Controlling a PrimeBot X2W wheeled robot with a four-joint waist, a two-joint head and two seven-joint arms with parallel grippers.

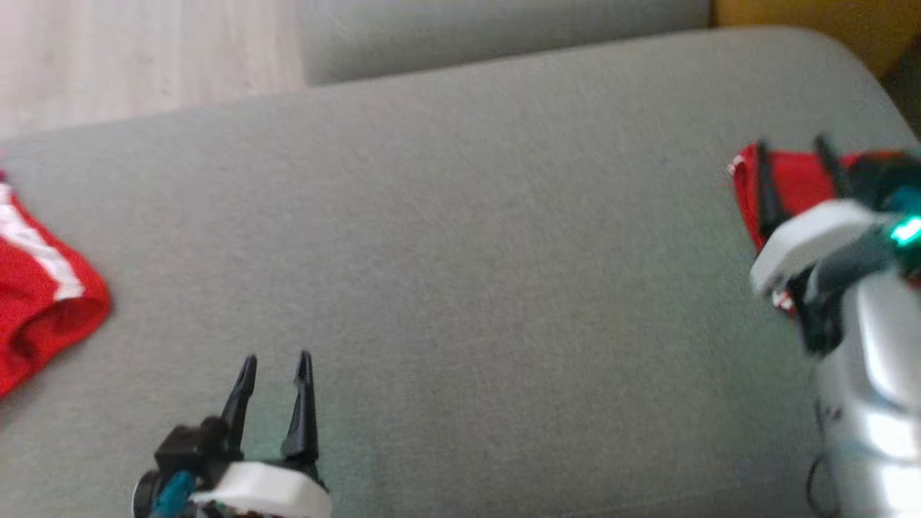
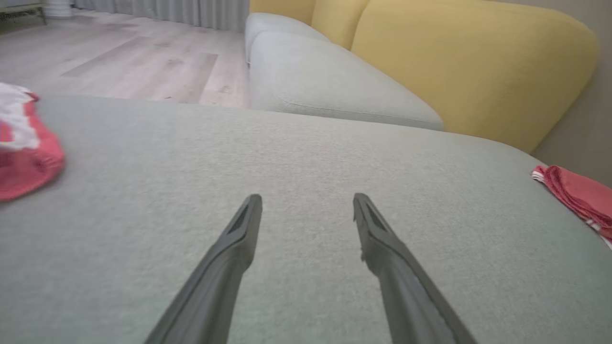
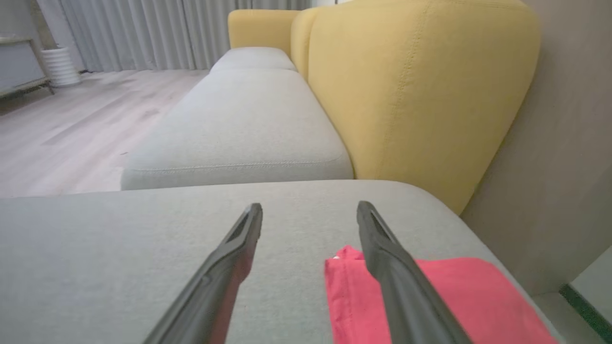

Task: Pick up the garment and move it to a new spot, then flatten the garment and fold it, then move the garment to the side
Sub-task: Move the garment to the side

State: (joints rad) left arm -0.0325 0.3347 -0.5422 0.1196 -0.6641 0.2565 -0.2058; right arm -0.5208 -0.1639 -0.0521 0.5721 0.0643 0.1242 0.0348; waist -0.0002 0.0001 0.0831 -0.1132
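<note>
The garment (image 1: 799, 196) is red and lies folded flat near the right end of the grey sofa cushion (image 1: 475, 273). In the right wrist view the garment (image 3: 459, 296) sits under and to the right of my right gripper (image 3: 310, 210), whose fingers are spread open and hold nothing. From the head view my right gripper (image 1: 795, 174) hovers over the cloth's left part. My left gripper (image 1: 276, 361) stands open over bare cushion at the lower left, empty. The left wrist view has my left gripper (image 2: 307, 200) well apart from the garment (image 2: 578, 196) at the far right edge.
A second red garment with a white stripe (image 1: 36, 302) lies crumpled at the cushion's left edge, and it appears as the striped garment (image 2: 24, 162) from the left wrist. A yellow backrest (image 3: 411, 95), another grey seat (image 3: 239, 129) and wooden floor (image 2: 119, 62) lie beyond.
</note>
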